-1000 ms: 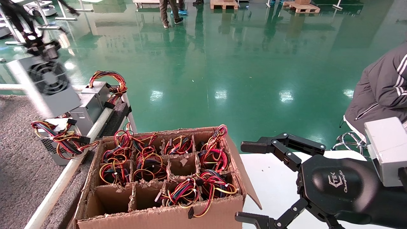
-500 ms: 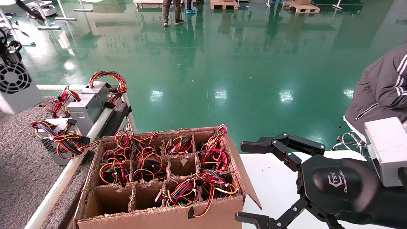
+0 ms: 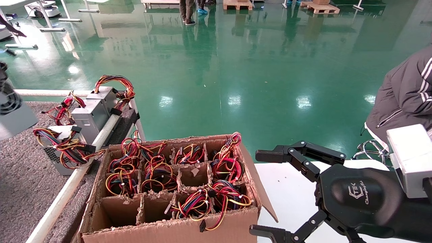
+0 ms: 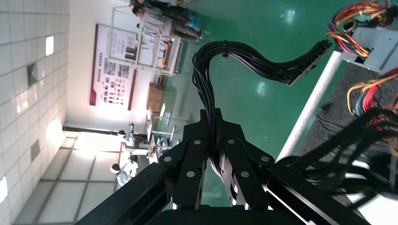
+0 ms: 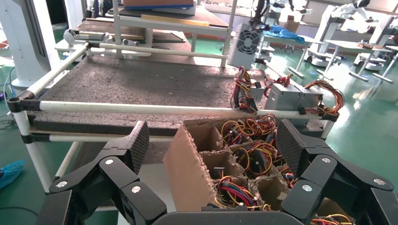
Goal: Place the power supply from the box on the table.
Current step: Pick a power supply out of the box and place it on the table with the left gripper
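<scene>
Black cables [image 4: 213, 101] of the power supply [image 3: 13, 113] are clamped between the narrow fingers of the left gripper [image 4: 213, 154], and the grey unit is held at the far left above the table [image 3: 20, 175], its fan grille partly cut off by the frame edge. In the right wrist view it is seen hanging over the far rail. 3 other grey units [image 3: 89, 113] with coloured wires are set near the white rail [image 3: 64, 194]. The box [image 3: 175, 229] is seen right of the rail. The right gripper [image 3: 266, 194] is parked near right over the white tabletop [image 3: 287, 199], fingers spread wide.
</scene>
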